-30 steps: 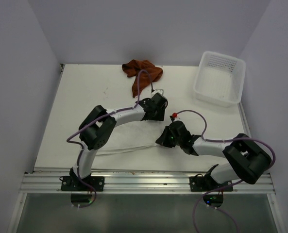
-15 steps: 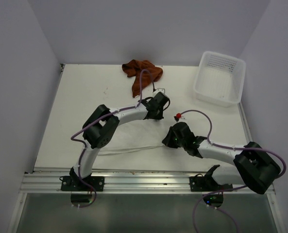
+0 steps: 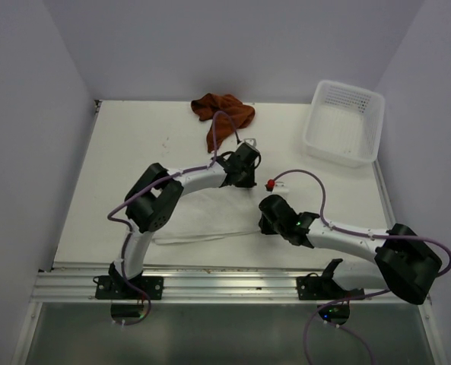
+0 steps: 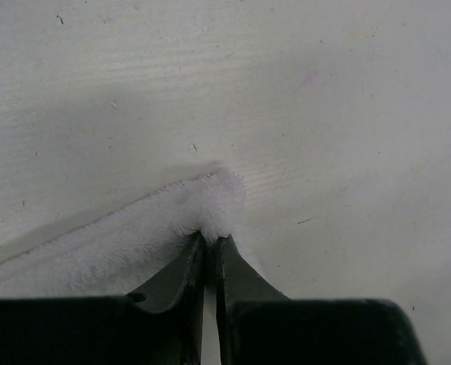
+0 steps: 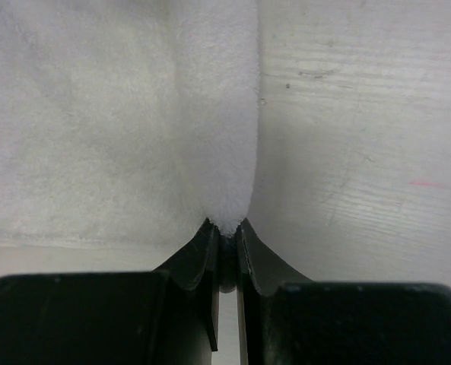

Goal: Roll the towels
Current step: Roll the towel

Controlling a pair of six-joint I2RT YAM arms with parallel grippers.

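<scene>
Left gripper (image 4: 210, 237) and right gripper (image 5: 225, 228) each pinch shut on the white towel (image 5: 96, 114) at their tips, probably to roll it evenly.

Bare tabletop (image 3: 126, 152) spans the left side; basket (image 3: 338, 154) blocks the far right corner, rust-brown towel (image 3: 223, 110) the far middle

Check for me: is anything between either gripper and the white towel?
Nothing visible. The left gripper is shut on a corner of the white towel, and the right gripper is shut on its edge.
</scene>
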